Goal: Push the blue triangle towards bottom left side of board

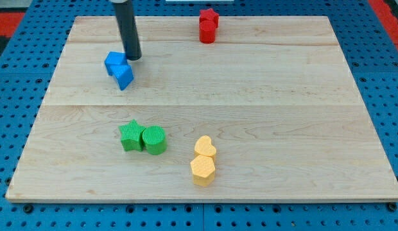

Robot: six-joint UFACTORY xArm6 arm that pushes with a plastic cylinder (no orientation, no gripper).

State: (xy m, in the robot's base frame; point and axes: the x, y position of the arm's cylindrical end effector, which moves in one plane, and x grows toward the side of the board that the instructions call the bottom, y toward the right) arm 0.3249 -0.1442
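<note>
Two blue blocks touch each other at the board's upper left: a blue cube-like block [113, 62] and, just below and right of it, the blue triangle [124, 76]. My tip [133, 57] stands just above and right of them, close to the upper blue block's right side and above the triangle. I cannot tell whether it touches them.
A green star [129, 136] and a green cylinder [154, 140] touch at lower centre-left. A yellow heart [205, 147] and a yellow hexagon [202, 170] sit at lower centre. Two red blocks [208, 25] stand at the top centre-right. The wooden board [302, 115] lies on a blue pegboard.
</note>
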